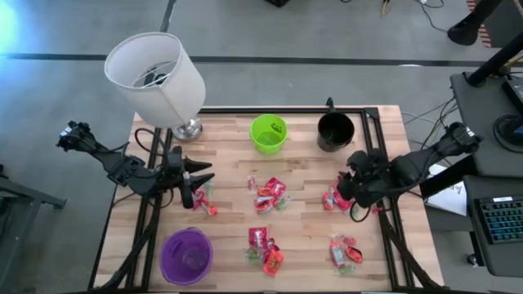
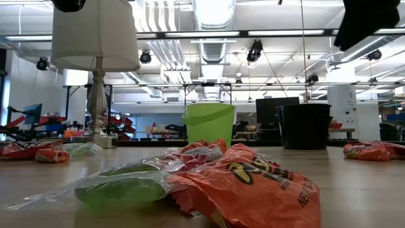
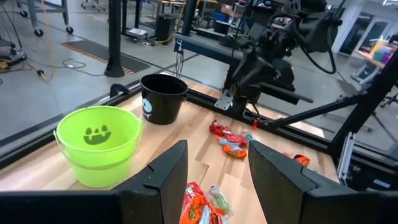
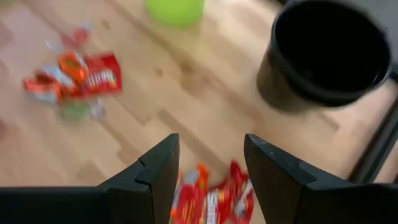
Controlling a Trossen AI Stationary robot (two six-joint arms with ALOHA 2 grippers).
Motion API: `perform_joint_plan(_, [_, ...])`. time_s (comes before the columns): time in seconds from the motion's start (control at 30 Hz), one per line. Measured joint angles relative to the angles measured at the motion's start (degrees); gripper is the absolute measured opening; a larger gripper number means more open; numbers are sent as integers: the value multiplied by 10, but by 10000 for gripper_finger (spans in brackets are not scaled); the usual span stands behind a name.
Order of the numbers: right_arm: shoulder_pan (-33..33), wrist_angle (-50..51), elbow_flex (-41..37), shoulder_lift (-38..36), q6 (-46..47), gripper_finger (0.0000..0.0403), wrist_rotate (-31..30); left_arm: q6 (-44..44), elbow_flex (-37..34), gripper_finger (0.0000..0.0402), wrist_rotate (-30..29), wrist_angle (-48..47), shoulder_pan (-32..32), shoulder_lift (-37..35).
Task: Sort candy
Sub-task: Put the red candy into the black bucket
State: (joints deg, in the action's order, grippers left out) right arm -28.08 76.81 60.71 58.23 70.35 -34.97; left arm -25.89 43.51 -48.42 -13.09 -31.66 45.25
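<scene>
Candy lies on the wooden table in several small heaps of red, orange and green wrappers: one near the left gripper (image 1: pixel 204 200), one mid-table (image 1: pixel 268 194), two toward the near edge (image 1: pixel 261 245) (image 1: pixel 343 249), and one under the right gripper (image 1: pixel 335 198). My left gripper (image 1: pixel 200 171) (image 3: pixel 214 180) is open and raised at the table's left side, pointing toward the mid-table heap (image 3: pixel 199 208). My right gripper (image 1: pixel 350 186) (image 4: pixel 208 174) is open and hovers above the right-hand heap (image 4: pixel 211 196), which shows between its fingers. In the low view both arms stay high above the tabletop.
A green cup (image 1: pixel 268 133) and a black cup (image 1: pixel 335 131) stand near the far edge, and a purple cup (image 1: pixel 186 255) at the near left corner. A lamp with a white shade (image 1: pixel 155 77) stands at the far left corner. Bare wood lies between the heaps.
</scene>
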Motion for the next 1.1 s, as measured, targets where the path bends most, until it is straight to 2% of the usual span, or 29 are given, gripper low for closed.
perform_joint_plan(0.53, [0,0,-42,70,22,173,169,1,0,152,30,-30,0,-2])
perform_joint_plan(0.73, [0,-21,-91,73,56,173,189,1,0,152,30,-39,0,-3])
perform_joint_plan(1.0, [0,-107,-156,67,61,173,221,1,0,152,30,-45,0,-4])
perform_joint_plan(1.1, [5,-130,-180,67,62,173,254,1,0,152,30,-45,0,-5])
